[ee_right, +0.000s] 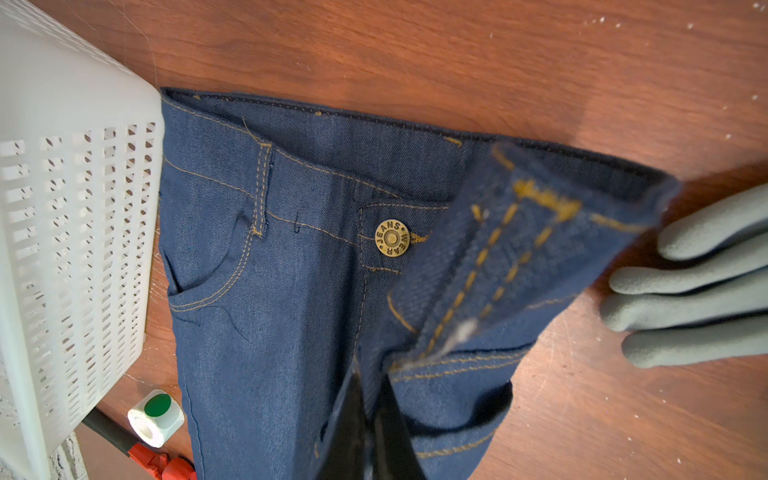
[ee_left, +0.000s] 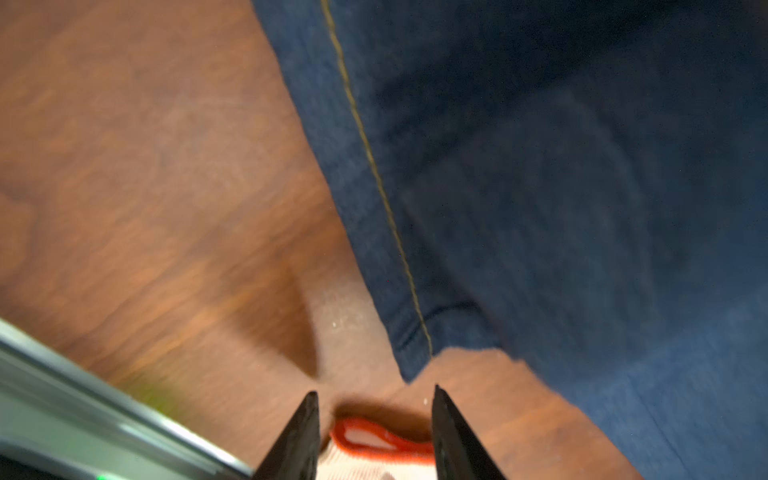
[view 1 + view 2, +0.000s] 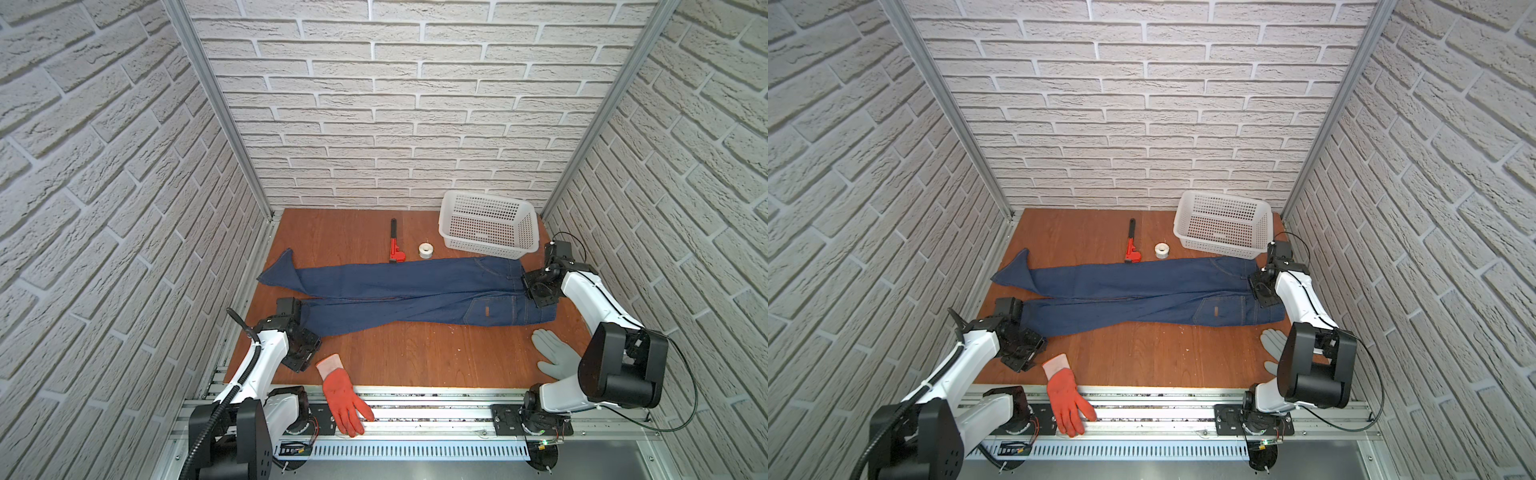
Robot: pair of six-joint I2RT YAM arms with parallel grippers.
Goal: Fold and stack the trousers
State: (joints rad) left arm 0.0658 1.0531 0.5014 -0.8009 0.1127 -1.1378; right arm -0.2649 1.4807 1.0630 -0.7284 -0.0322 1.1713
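Right pincer (image 1: 372,384) tight on waistband of trousers (image 3: 415,291); left pincer (image 2: 374,390) spread, leg hem just beyond.

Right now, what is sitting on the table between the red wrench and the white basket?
A small white roll of tape sits between the red wrench and the white basket, just beyond the trousers; both top views show it.
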